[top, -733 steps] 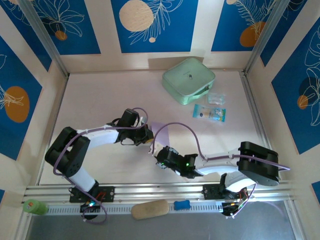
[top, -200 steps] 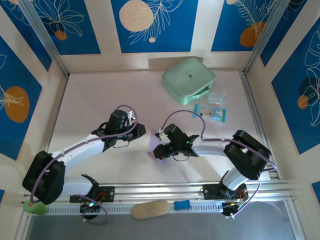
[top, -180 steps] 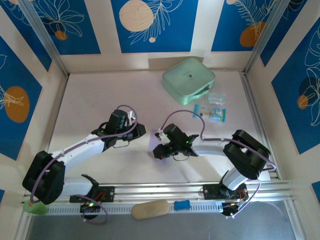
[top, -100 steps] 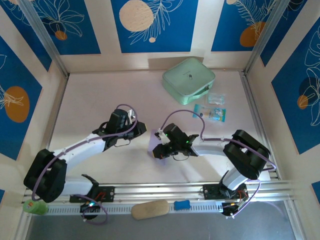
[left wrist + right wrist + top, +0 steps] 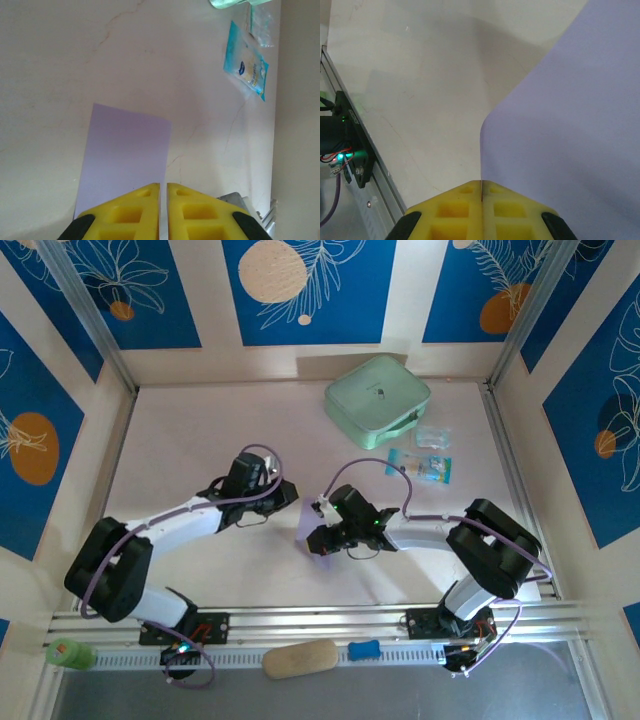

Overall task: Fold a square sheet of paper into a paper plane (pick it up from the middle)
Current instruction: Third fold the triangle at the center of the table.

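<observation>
Bench point(image 5: 180, 440) middle: right claw point(image 5: 481, 194) pinches the square sheet of paper point(image 5: 125, 150); left claw point(image 5: 163, 195) slightly open. Early fold, seemingly; next, align edges, crease.

One table point(image 5: 200, 430) carries one lavender-purple sheet of paper point(image 5: 125, 150), one mint-green rounded square case point(image 5: 377, 400), one blue printed packet point(image 5: 420, 467) and one clear plastic packet point(image 5: 433, 437). Two white-and-black robot arms reach over it: one left arm point(image 5: 180, 520) and one right arm point(image 5: 420, 535). Along the near metal rail point(image 5: 300, 625) lie one tan oblong block point(image 5: 299, 658), one small blue piece point(image 5: 364, 649) and one green cylinder point(image 5: 65, 653).
</observation>
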Motion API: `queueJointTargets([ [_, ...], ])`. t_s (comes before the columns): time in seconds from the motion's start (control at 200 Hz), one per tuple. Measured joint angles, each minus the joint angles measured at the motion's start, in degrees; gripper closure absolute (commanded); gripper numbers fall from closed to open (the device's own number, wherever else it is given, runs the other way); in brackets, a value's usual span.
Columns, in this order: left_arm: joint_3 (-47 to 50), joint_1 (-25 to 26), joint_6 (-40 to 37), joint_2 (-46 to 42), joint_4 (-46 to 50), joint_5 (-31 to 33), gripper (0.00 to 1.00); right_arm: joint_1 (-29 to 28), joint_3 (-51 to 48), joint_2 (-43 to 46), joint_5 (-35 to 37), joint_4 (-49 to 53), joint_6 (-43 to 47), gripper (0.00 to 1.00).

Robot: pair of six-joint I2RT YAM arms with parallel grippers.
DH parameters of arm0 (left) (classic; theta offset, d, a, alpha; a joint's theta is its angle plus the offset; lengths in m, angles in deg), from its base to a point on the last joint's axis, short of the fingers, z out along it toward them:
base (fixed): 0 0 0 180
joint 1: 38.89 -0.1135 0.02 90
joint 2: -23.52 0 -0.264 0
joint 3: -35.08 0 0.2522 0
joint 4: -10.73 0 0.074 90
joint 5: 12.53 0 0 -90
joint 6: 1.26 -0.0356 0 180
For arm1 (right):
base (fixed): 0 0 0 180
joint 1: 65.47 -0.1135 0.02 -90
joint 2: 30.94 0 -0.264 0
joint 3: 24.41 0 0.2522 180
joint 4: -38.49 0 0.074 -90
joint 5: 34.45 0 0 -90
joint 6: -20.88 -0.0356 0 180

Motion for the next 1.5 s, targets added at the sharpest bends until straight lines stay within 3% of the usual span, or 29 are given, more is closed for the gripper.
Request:
queueJointTargets([
  [1.5, -5.88, 0.17, -0.15, 19.61, -3.87, -11.28, 0.92, 0.90, -2.38, 0.02, -1.36, -1.44, 0.92, 0.97],
])
